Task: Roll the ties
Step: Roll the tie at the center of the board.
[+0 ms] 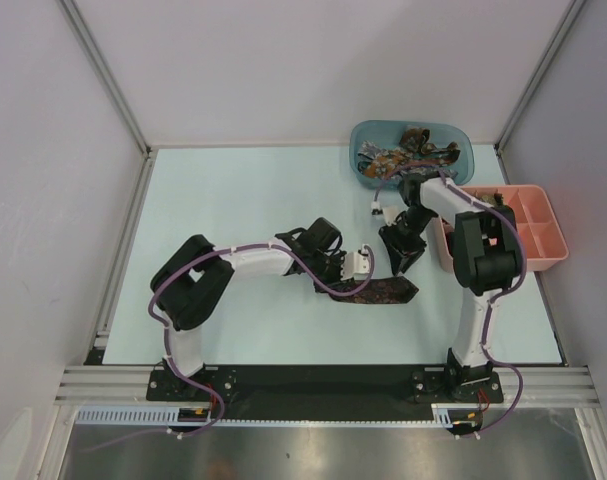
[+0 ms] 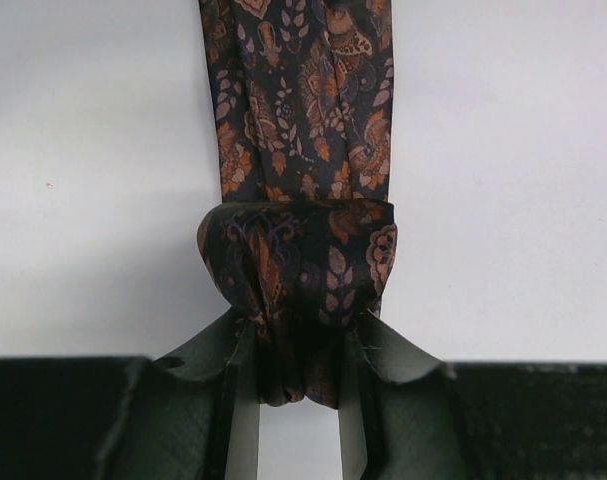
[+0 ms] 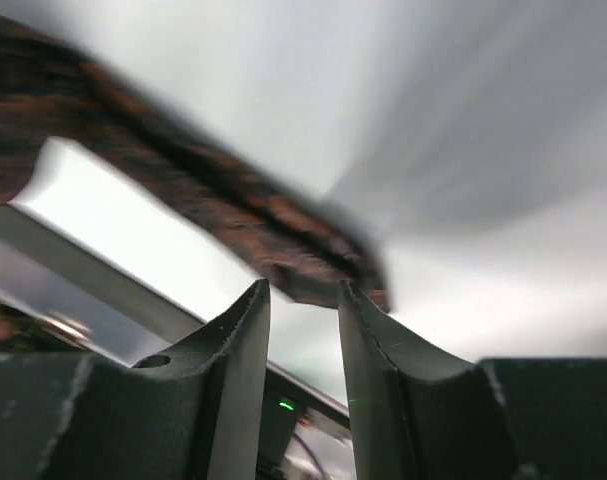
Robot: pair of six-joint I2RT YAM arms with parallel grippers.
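1. Fingers (image 2: 205, 356) of my left gripper (image 2: 298, 345) clench the rolled end of one patterned tie (image 2: 301, 110); my right gripper (image 3: 303, 300) is slightly parted, empty.
2. One table (image 1: 233, 200) bears that tie.
3. One blue tub (image 1: 463, 148) holds more ties (image 1: 408, 150), too tangled to count.
4. One pink tray (image 1: 543, 262) sits beside it.

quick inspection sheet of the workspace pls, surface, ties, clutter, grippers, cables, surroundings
surface: pale table, flat and matte
job's things: patterned tie lying flat, its near end bunched into a small roll; more ties heaped in the blue tub
clutter: pink tray at the right edge, partly behind the right arm
grippers: left gripper shut on the tie's roll; right gripper fingers apart, nothing between them, blurred tie just beyond the tips
cables: purple cables run along both arms, none seen snagged
surroundings: white walls; metal rail at the near edge
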